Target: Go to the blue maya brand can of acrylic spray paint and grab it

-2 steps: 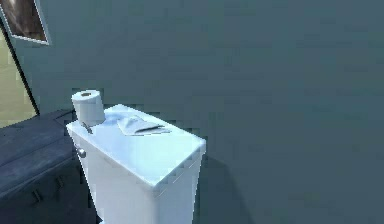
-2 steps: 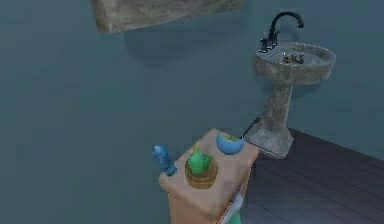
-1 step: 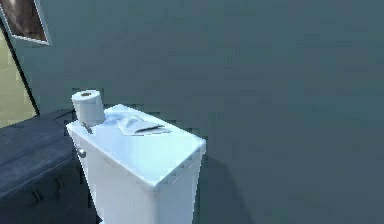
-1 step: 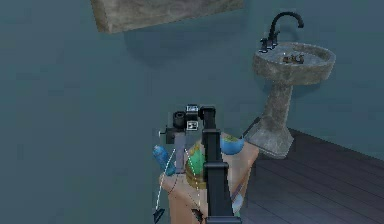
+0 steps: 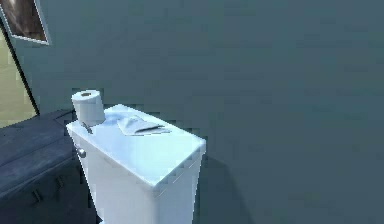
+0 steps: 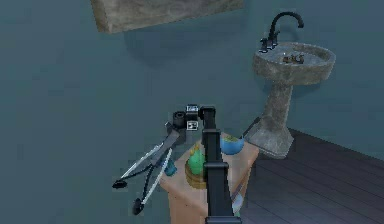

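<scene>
In the arm side view my arm (image 6: 213,175) rises as a dark bar from the bottom edge. The gripper (image 6: 130,195) reaches down and left from its dark body (image 6: 181,124). Only bare teal wall lies behind the thin fingers (image 6: 150,160), so it holds nothing. Just left of the arm, a small green-blue upright thing (image 6: 198,160) stands on a low wooden stand (image 6: 185,200). A blue rounded thing (image 6: 231,146) sits on the same stand to the right of the arm. I cannot tell whether either one is the spray can.
A white toilet tank (image 5: 140,165) stands ahead, bearing a paper roll (image 5: 88,105) and a crumpled cloth (image 5: 135,124). A large dark bench or cabinet lies to its left. A stone pedestal sink (image 6: 288,75) with a black faucet (image 6: 280,25) stands at the right over dark floor (image 6: 320,175).
</scene>
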Tool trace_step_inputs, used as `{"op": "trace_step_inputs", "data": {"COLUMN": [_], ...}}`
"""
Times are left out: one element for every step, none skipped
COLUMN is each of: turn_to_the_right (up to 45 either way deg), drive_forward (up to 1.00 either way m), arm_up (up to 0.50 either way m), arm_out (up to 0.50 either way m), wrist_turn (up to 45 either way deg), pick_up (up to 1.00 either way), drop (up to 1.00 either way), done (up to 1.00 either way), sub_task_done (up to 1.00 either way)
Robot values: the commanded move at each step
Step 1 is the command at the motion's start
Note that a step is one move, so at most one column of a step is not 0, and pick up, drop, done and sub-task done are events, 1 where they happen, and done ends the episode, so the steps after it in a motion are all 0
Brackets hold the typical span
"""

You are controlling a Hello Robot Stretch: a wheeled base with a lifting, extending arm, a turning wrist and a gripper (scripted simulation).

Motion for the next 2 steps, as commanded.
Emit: {"op": "trace_step_inputs", "data": {"turn_to_the_right": [0.0, 0.0], "drive_forward": [0.00, 0.00], "arm_up": [0.00, 0.00], "arm_out": [0.00, 0.00], "wrist_turn": [45.0, 45.0], "pick_up": [0.00, 0.00], "drop": [0.00, 0.00], "done": [0.00, 0.00], "sub_task_done": [0.00, 0.00]}}
